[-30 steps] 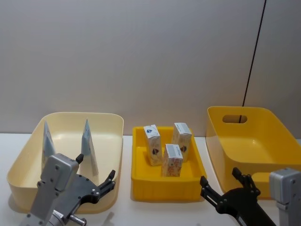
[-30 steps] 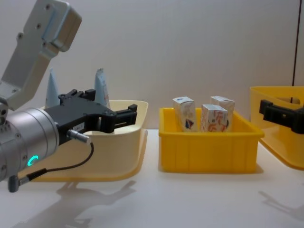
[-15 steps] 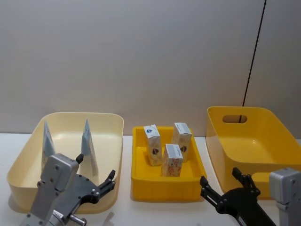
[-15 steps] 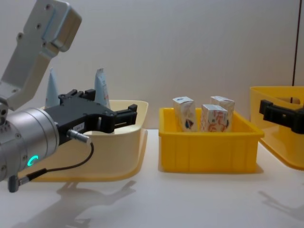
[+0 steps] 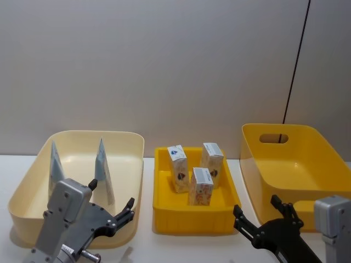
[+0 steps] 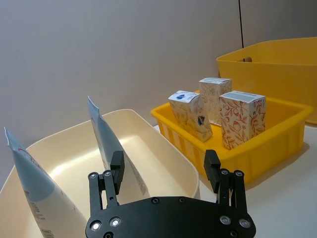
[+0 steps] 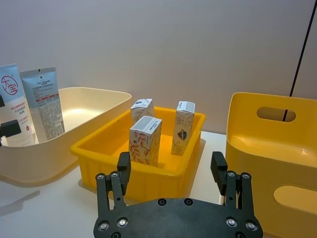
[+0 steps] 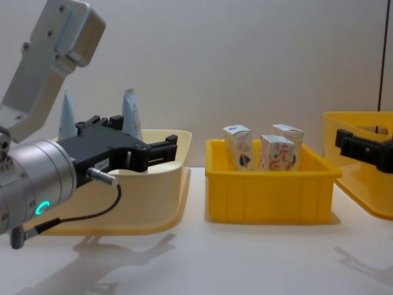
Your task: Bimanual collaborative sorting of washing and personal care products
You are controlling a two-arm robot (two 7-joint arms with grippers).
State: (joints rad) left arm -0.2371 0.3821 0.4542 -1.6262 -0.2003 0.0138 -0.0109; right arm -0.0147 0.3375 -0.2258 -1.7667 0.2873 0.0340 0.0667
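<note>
Your left tool [image 5: 112, 196] hangs low at the near edge of the cream bin [image 5: 93, 133], its black, bolted fingers spread wide with nothing between them. Your right tool [image 5: 256, 207] sits low on the right, in front of the yellow bin [image 5: 263, 161], also wide open and empty.

The two tubes [image 5: 104, 170] stand upright inside the cream bin. They are soft and pale blue, taper to flat crimped tops and carry small print. One is near the bin's left wall and the other is nearer its middle. The three cartons [image 5: 201, 187] are square-edged white card with an orange-red pattern and a blue mark. They stand close together in the tray [image 5: 192, 222], which is between the two bins.

Both bins are smooth, glossy moulded plastic with rounded corners, and the yellow one has a slot handle. The tray is boxier with a ribbed wall. All three rest on the plain white worktop [image 8: 245, 258].
</note>
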